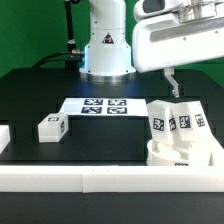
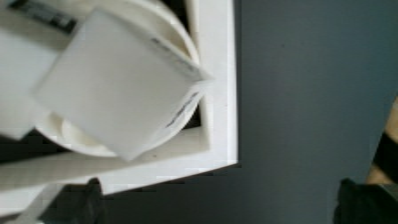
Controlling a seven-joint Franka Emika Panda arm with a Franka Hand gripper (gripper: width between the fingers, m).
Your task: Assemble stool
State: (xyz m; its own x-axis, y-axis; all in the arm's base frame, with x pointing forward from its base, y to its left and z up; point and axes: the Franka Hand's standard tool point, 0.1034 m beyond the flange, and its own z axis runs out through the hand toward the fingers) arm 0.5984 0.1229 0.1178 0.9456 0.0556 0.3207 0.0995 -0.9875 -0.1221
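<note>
1. Standing upright on the round seat (image 1: 182, 152) are two legs: the first raised leg (image 1: 159, 121) and, just beside it, the second raised leg (image 1: 191, 121). Both have their tags facing the camera.
2. The seat sits on the table (image 1: 110, 140) at the corner where the near edge meets the edge on the exterior view's right. It is tucked against the white border rail (image 1: 100, 178).
3. The loose leg (image 1: 52, 126) lies on its side well apart from the seat, toward the table edge on the exterior view's left. The marker board (image 1: 105, 105) lies between it and the far edge.
4. The end effector (image 1: 170, 82) hangs above and just in front of the raised legs. In the wrist view its fingers (image 2: 64, 206) are spread wide with nothing between them, so it holds no part.
5. Judged from this, about two thirds of the leg work looks done.
6. I cannot tell whether the two raised legs are fully seated or only resting in their sockets.
7. What is left is probably to fetch the loose leg, bring it across the table, and fix it into the free spot on the seat.
</note>
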